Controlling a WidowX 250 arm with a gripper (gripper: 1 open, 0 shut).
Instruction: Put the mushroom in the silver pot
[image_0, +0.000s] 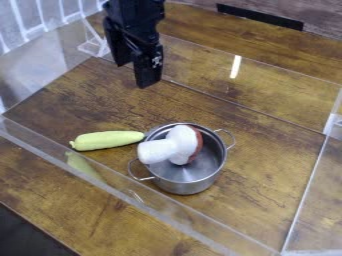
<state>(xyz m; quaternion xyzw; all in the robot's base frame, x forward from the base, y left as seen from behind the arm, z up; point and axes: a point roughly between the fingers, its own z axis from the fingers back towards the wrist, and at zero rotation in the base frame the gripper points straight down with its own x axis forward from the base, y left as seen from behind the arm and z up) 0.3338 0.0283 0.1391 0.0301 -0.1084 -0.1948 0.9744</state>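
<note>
The mushroom (171, 148) lies on its side in the silver pot (186, 172), white stem sticking out over the left rim, reddish-brown cap inside. The pot stands on the wooden table right of centre, with small loop handles at its sides. My gripper (135, 66) hangs well above and behind the pot at the upper left, pointing down. Its black fingers (147, 70) stand apart and hold nothing.
A long pale green vegetable (107, 141) lies on the table left of the pot. Clear acrylic walls (160, 210) border the wooden table along the front and right. A white rack (94, 40) stands at the back left.
</note>
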